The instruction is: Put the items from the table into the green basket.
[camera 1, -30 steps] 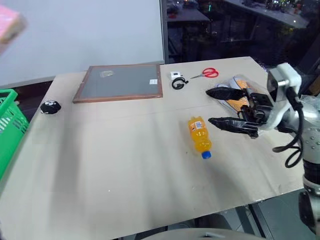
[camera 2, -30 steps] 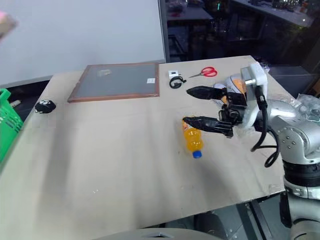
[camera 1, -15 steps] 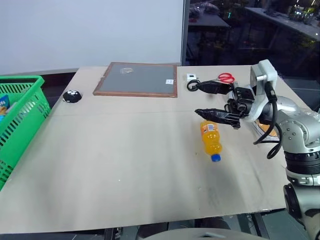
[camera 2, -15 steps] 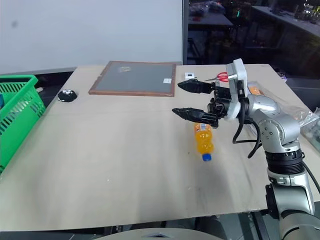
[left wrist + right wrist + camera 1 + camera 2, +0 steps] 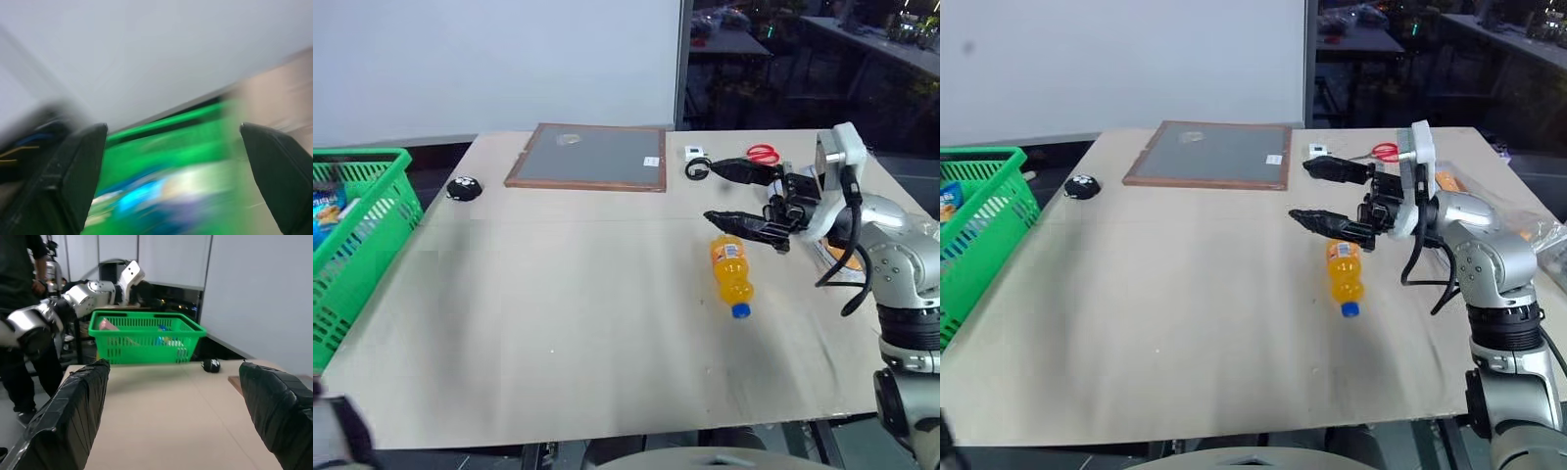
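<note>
A clear bottle of orange drink (image 5: 731, 277) with a blue cap lies on its side on the pale table (image 5: 558, 323), right of centre. My right gripper (image 5: 711, 192) hovers just beyond the bottle's far end, open, pointing left, with nothing between its black fingers. The green basket (image 5: 357, 245) stands at the table's left edge with a blue packet (image 5: 325, 206) inside; the right wrist view also shows a pink packet (image 5: 106, 325) in it. In the left wrist view my left gripper (image 5: 171, 132) is open and empty above the green basket (image 5: 166, 147).
A wood-framed grey board (image 5: 587, 157) lies at the back of the table. Red scissors (image 5: 763, 154) and a small black-and-white item (image 5: 693, 163) lie beside it. A small black object (image 5: 463, 186) sits back left. A person (image 5: 19, 308) stands beyond the basket.
The camera has swung left, bringing the basket into view. The pink packet held up at the far left a second ago is gone from the head views. My right gripper edged slightly forward.
</note>
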`<state>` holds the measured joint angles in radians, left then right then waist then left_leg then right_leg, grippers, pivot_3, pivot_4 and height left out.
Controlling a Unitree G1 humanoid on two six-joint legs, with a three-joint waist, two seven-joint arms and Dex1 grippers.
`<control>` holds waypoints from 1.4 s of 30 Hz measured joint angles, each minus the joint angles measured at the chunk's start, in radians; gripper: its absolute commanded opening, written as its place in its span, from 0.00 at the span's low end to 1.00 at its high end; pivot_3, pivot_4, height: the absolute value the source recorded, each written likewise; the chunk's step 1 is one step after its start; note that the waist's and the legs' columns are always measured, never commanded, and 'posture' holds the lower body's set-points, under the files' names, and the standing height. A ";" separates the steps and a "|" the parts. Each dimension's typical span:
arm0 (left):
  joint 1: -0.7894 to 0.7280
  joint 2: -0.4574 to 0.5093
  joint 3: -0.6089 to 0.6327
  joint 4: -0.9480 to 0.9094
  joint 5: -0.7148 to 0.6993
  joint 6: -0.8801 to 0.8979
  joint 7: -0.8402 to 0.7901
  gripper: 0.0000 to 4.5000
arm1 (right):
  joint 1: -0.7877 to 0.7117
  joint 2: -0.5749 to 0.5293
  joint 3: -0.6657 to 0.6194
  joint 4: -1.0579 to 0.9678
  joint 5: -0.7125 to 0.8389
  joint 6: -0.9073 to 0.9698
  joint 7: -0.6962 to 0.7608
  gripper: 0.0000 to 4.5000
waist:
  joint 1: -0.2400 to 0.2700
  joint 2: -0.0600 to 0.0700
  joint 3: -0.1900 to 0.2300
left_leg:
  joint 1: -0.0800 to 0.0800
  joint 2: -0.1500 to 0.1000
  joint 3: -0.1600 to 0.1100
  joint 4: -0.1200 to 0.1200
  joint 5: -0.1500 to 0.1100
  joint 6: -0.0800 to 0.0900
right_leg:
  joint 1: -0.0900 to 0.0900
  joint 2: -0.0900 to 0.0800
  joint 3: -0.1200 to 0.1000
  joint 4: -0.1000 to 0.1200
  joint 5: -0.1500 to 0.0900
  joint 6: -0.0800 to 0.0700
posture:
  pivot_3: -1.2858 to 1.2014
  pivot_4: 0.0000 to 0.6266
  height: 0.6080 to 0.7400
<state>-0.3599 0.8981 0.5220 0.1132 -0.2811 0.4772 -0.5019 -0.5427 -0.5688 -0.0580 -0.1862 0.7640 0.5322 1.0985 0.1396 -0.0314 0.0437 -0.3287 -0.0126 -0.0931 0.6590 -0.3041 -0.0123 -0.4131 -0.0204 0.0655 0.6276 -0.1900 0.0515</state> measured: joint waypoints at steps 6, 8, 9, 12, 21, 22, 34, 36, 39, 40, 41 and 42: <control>0.043 -0.293 -0.181 -0.515 -0.377 0.474 0.080 0.99 | 0.113 -0.075 -0.044 -0.019 -0.017 -0.006 -0.014 1.00 | -0.054 -0.001 -0.001 | 0.001 0.001 0.002 0.002 -0.001 0.001 | 0.000 0.001 0.003 0.000 0.000 0.000 | 0.57 0.00 1.00; 0.057 -0.342 -0.285 -0.598 -0.405 0.532 0.110 0.99 | 0.154 -0.113 -0.044 -0.037 -0.051 -0.007 -0.021 1.00 | -0.072 0.000 -0.001 | 0.001 0.001 0.002 0.002 -0.001 0.001 | 0.000 0.002 0.004 0.001 0.000 0.000 | 0.57 0.00 1.00; 0.057 -0.373 -0.320 -0.609 -0.410 0.543 0.121 0.99 | 0.190 -0.142 -0.036 -0.059 -0.087 0.008 -0.055 1.00 | -0.078 0.001 -0.001 | 0.002 0.002 0.003 0.002 -0.001 0.001 | 0.000 0.003 0.004 0.001 0.000 0.000 | 0.56 0.00 1.00; 0.061 -0.344 -0.328 -0.618 -0.417 0.531 0.091 0.99 | 0.237 -0.139 0.001 -0.113 -0.147 0.076 -0.174 1.00 | -0.103 0.001 -0.001 | 0.002 0.004 0.003 0.002 -0.001 0.001 | 0.000 0.006 0.005 0.002 0.000 0.000 | 0.56 0.00 1.00; 0.321 -0.045 -0.162 -0.699 -0.472 0.419 -0.262 0.99 | 0.181 0.145 0.141 -0.206 -0.273 0.523 -0.678 1.00 | -0.137 0.006 0.001 | 0.004 0.005 0.005 0.003 0.000 0.001 | -0.001 0.008 0.008 0.005 -0.004 -0.002 | 0.58 0.00 1.00; 0.339 -0.032 -0.135 -0.707 -0.477 0.407 -0.290 0.99 | 0.169 0.164 0.146 -0.206 -0.280 0.562 -0.714 1.00 | -0.132 0.007 0.002 | 0.003 0.005 0.005 0.003 0.000 0.001 | -0.001 0.008 0.008 0.004 -0.004 -0.002 | 0.58 0.00 1.00; 0.580 -0.014 0.227 -0.823 -0.564 0.363 -0.391 1.00 | 0.054 0.319 0.165 -0.076 -0.340 0.976 -0.893 0.88 | -0.098 0.013 0.005 | 0.002 0.004 0.004 0.001 0.000 0.001 | 0.000 0.005 0.005 -0.001 -0.005 -0.002 | 0.62 0.00 1.00; 0.608 -0.049 0.235 -0.860 -0.616 0.365 -0.367 1.00 | 0.034 0.317 0.171 -0.048 -0.352 0.983 -0.889 0.67 | -0.097 0.013 0.004 | 0.003 0.004 0.003 0.001 0.000 0.001 | 0.000 0.005 0.005 -0.001 -0.005 -0.001 | 0.62 0.00 1.00; 0.636 -0.079 0.240 -0.891 -0.654 0.364 -0.338 1.00 | 0.025 0.314 0.181 -0.036 -0.355 0.979 -0.877 0.62 | -0.098 0.012 0.004 | 0.003 0.004 0.003 0.001 0.000 0.001 | 0.000 0.005 0.004 -0.001 -0.005 -0.001 | 0.62 0.00 1.00; 0.646 -0.088 0.240 -0.899 -0.660 0.363 -0.326 1.00 | 0.025 0.309 0.183 -0.034 -0.356 0.975 -0.870 0.62 | -0.098 0.012 0.004 | 0.003 0.004 0.003 0.001 0.000 0.001 | 0.000 0.005 0.004 -0.001 -0.005 -0.001 | 0.62 0.00 1.00; 0.656 -0.100 0.238 -0.905 -0.665 0.362 -0.315 1.00 | 0.025 0.301 0.191 -0.032 -0.358 0.967 -0.863 0.62 | -0.097 0.012 0.004 | 0.003 0.004 0.003 0.001 0.000 0.001 | 0.000 0.006 0.004 -0.001 -0.005 -0.001 | 0.62 0.00 1.00; 0.661 -0.108 0.232 -0.908 -0.668 0.360 -0.302 1.00 | 0.026 0.293 0.203 -0.032 -0.361 0.953 -0.856 0.62 | -0.097 0.012 0.004 | 0.003 0.004 0.003 0.001 0.000 0.001 | 0.000 0.006 0.004 -0.001 -0.005 -0.001 | 0.62 0.00 1.00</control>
<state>0.3007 0.7899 0.7538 -0.7950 -0.9486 0.8369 -0.8036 -0.5171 -0.2757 0.1449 -0.2183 0.4031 1.4854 0.2424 0.0425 -0.0191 0.0474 -0.3257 -0.0086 -0.0902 0.6601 -0.3042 -0.0116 -0.4131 -0.0148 0.0697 0.6263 -0.1946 0.0500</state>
